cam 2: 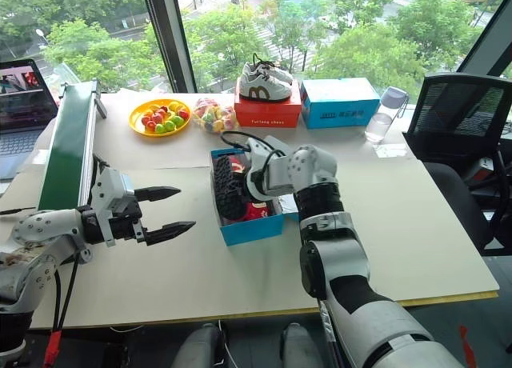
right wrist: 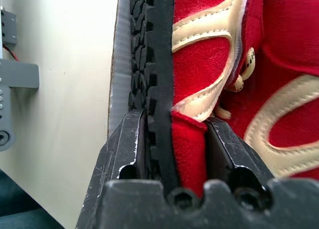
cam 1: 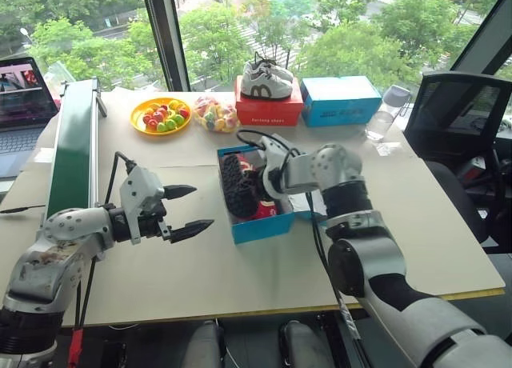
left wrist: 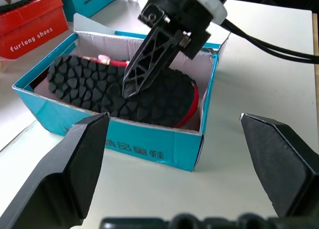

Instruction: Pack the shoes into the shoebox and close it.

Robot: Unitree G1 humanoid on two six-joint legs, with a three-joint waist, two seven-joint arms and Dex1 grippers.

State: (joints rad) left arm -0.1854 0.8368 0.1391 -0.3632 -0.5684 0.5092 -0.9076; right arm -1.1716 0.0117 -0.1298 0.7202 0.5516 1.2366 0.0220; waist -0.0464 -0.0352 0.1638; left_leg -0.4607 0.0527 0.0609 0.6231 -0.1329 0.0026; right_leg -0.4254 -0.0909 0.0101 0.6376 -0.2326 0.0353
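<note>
Head view: the right gripper (cam 1: pixel 258 174) lowers a red shoe (cam 1: pixel 238 188) on its side into the open blue shoebox (cam 1: pixel 260 224); the left gripper (cam 1: pixel 190 209) hovers beside it, fingers spread; a red box (cam 1: pixel 268 110) and fruit plate (cam 1: pixel 160 115) sit well behind. Left wrist view: the dark sole (left wrist: pixel 119 92) nearly fills the box. Right wrist view: fingers (right wrist: pixel 127 144) pinch sole and fabric; next, probably release, then close the lid.

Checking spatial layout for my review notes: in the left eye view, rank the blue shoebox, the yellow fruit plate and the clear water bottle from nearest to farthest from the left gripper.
1. Blue shoebox: just to the right of the open left gripper, mid-table.
2. Yellow fruit plate: farther back, near the window.
3. Clear water bottle: far right corner of the table.
</note>
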